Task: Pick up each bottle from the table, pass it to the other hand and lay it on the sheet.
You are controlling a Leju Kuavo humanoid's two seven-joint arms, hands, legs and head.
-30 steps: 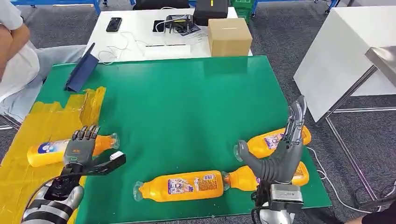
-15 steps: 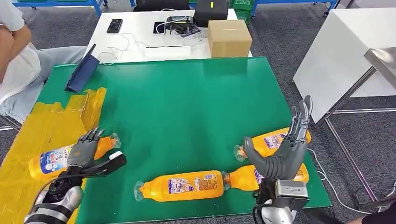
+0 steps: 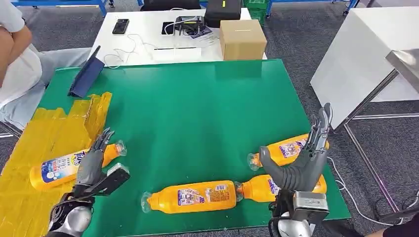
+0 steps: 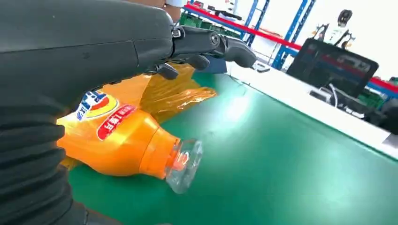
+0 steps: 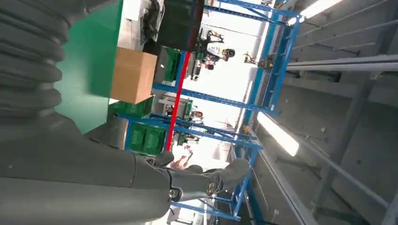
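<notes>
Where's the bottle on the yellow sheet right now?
In the head view the bottle lies at the table's left, cap end off the yellow sheet, just beyond the left hand.

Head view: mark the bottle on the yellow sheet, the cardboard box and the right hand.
bottle on the yellow sheet [image 3: 54, 168], head view, label.
cardboard box [image 3: 242, 39], head view, top face.
right hand [image 3: 302, 163], head view, palm.

Bright, even overhead light, soft sheen on the green table [image 3: 197, 113], blown-out ceiling lamp [image 5: 280, 135] beyond the right hand [image 5: 84, 183], wrist views slightly blurred
</notes>
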